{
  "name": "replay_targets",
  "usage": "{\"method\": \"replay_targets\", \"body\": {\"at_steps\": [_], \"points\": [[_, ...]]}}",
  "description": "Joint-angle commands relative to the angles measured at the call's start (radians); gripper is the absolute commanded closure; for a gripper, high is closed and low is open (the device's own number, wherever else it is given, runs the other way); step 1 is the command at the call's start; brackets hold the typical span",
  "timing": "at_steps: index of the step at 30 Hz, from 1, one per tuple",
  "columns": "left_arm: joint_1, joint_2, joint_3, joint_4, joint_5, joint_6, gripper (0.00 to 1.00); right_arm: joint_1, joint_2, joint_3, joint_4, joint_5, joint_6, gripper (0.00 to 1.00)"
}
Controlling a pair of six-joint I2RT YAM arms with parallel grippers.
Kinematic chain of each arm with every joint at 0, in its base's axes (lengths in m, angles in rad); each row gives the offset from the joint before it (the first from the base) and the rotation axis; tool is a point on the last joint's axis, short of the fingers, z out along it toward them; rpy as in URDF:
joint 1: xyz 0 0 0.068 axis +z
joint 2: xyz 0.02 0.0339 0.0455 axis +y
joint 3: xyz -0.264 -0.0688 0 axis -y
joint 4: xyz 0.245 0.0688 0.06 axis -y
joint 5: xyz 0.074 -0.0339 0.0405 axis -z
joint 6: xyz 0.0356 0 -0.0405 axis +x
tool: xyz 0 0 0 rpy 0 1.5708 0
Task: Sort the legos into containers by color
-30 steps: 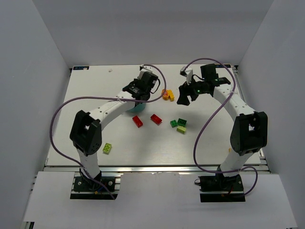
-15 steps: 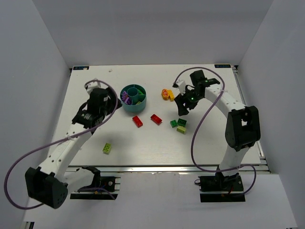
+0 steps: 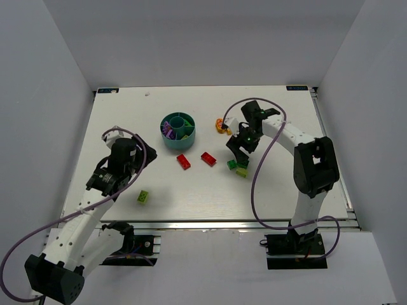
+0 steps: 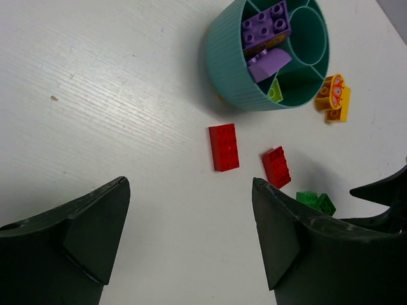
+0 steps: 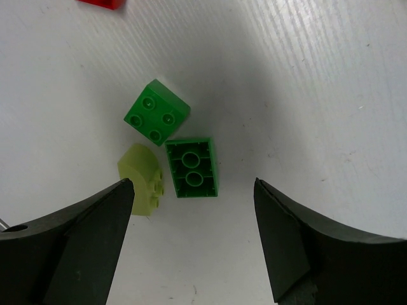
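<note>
The right gripper (image 3: 240,147) has dropped over the green bricks (image 3: 238,166); the left gripper (image 4: 189,190) has backed off the bowl (image 4: 226,70). The overturned brick (image 5: 193,168) lies on the table (image 5: 318,95) between the right's spread fingers (image 5: 89,241), long axis crosswise to their closing. The left's fingers, also apart and empty, are farther away.

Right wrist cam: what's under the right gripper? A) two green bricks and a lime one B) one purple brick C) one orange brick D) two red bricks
A: a studs-up green brick, an upturned green brick and a lime brick lie below the open right gripper.
</note>
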Motion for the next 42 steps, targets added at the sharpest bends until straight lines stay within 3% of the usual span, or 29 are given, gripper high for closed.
{"method": "replay_targets", "body": {"at_steps": [1, 31, 34, 41, 42], "points": [[0.007, -0.029, -0.031, -0.039, -0.016, -0.028, 0.13, 0.007, 0.011, -0.033, -0.009, 0.015, -0.048, 0.20], [0.009, -0.064, -0.093, -0.040, -0.004, -0.068, 0.13, 0.032, 0.065, -0.114, 0.134, 0.069, -0.014, 0.37], [0.009, -0.070, -0.100, -0.042, -0.003, -0.072, 0.13, 0.032, 0.049, -0.145, 0.151, 0.072, -0.028, 0.44], [0.009, -0.078, -0.103, -0.049, -0.001, -0.075, 0.13, 0.032, 0.016, -0.128, 0.151, 0.029, -0.057, 0.85], [0.009, -0.079, -0.103, -0.050, -0.001, -0.075, 0.13, 0.032, 0.003, -0.114, 0.146, 0.020, -0.058, 0.87]]}}
